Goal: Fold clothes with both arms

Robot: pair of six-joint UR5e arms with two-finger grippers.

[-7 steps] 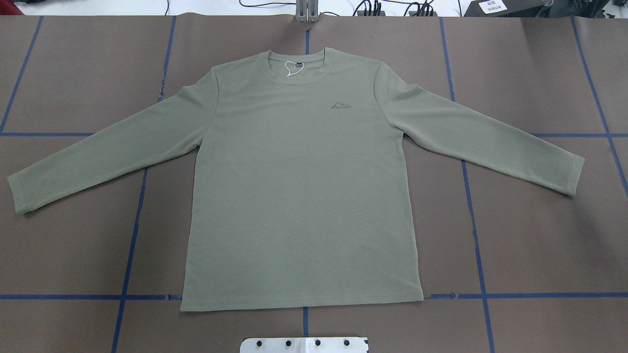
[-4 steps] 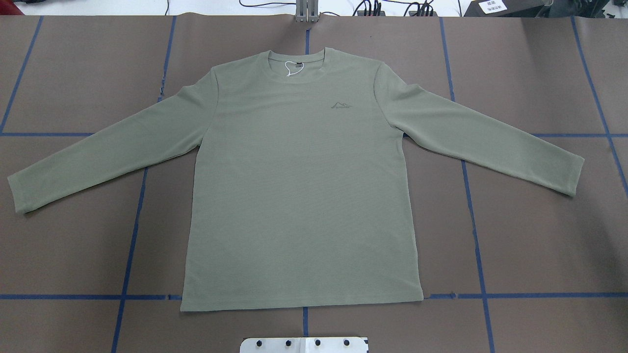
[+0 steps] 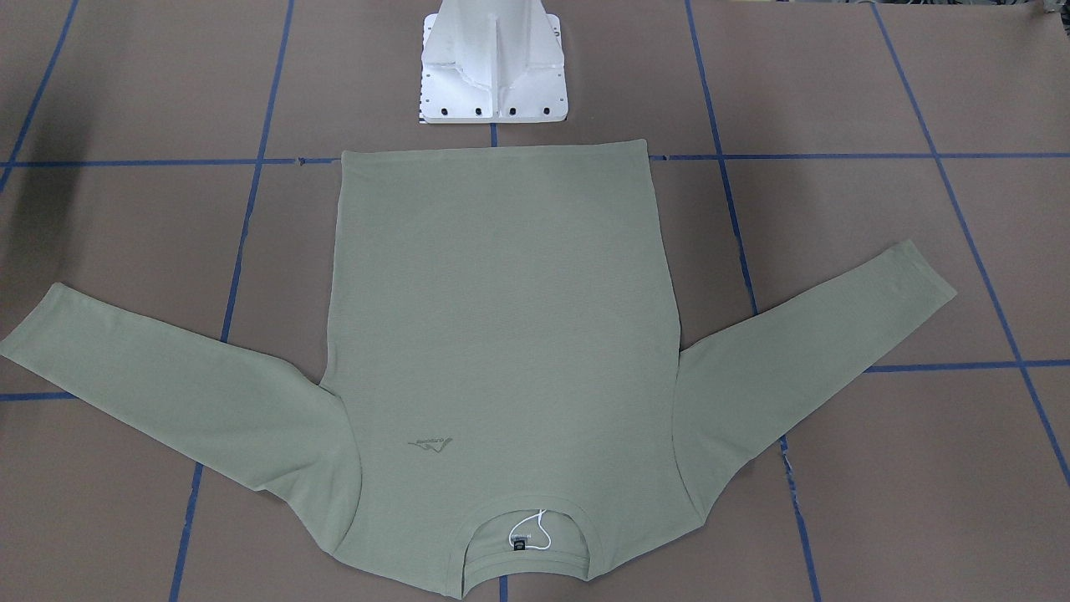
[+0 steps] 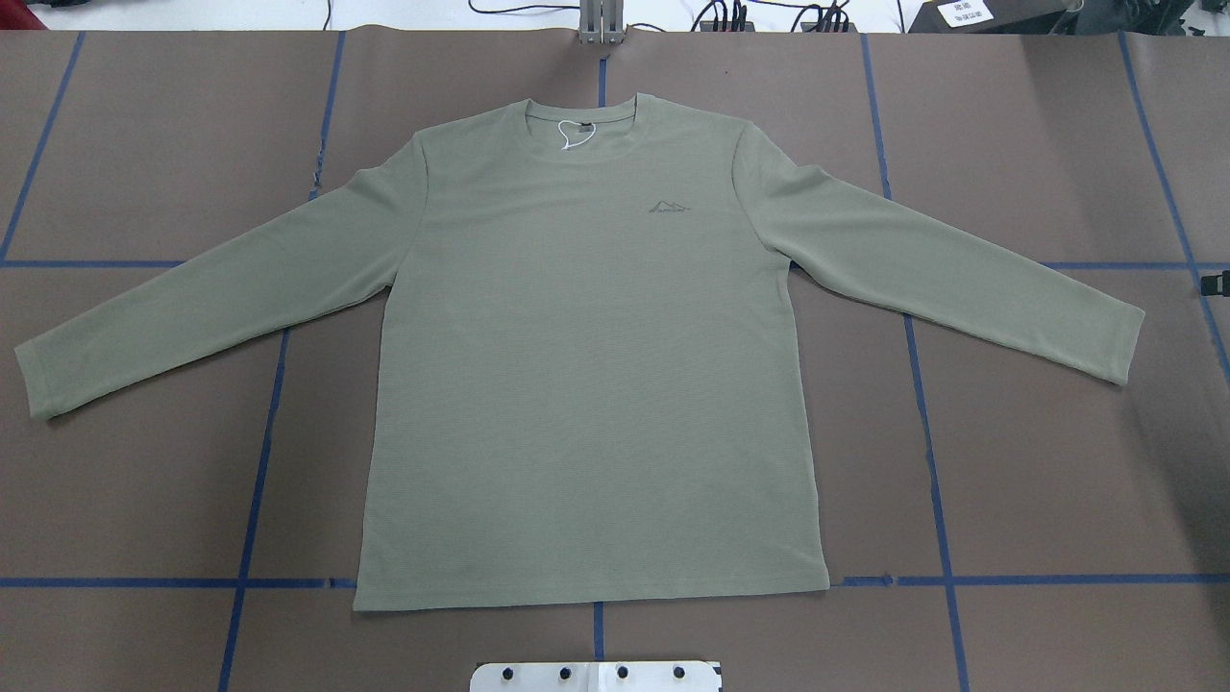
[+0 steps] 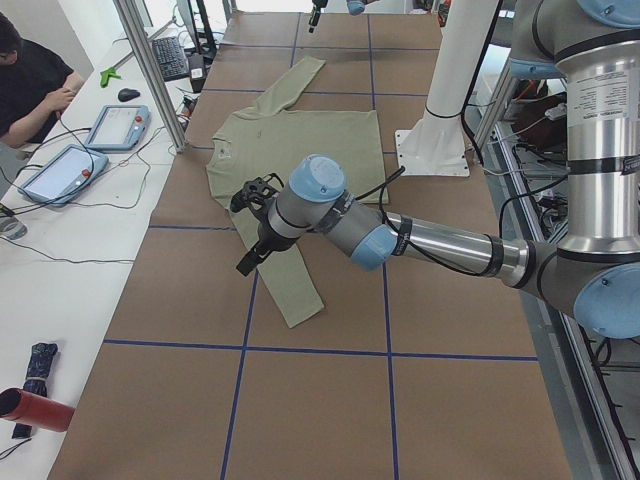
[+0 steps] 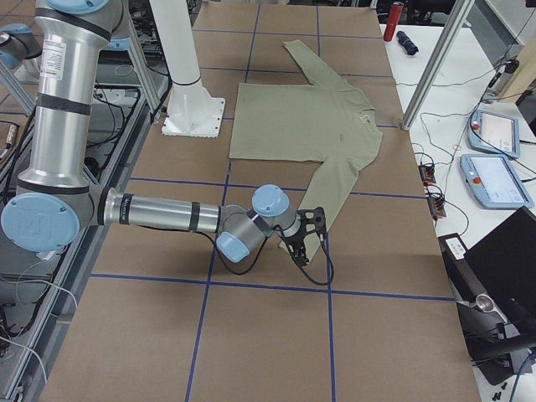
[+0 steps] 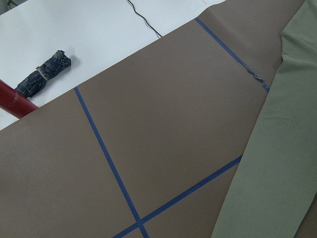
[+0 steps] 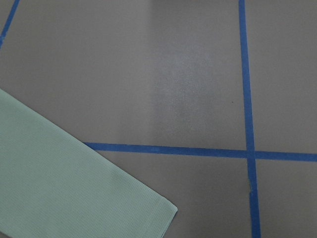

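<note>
Shirt [image 4: 586, 384] lies flat and unfolded on the surface [image 4: 1057, 481], folding not yet begun. Left end effector [image 5: 250, 235] and right end effector [image 6: 306, 234] hover near the cuffs; whether they are released or clenched I cannot tell. Next, probably, each must descend and pinch its sleeve.

shirt and both arms, pre-fold state
sage-green long-sleeved shirt [image 4: 586, 384] flat, face up, mid-table; collar with black label and white loop toward the far edge, hem toward the robot-side edge, sleeves angled out to both table ends. left arm [image 5: 440, 240] stretched low, left gripper [image 5: 250, 240] by the left sleeve; right arm [image 6: 167, 213] low, right gripper [image 6: 303, 239] just beside the right cuff. finger spread unreadable.
</note>
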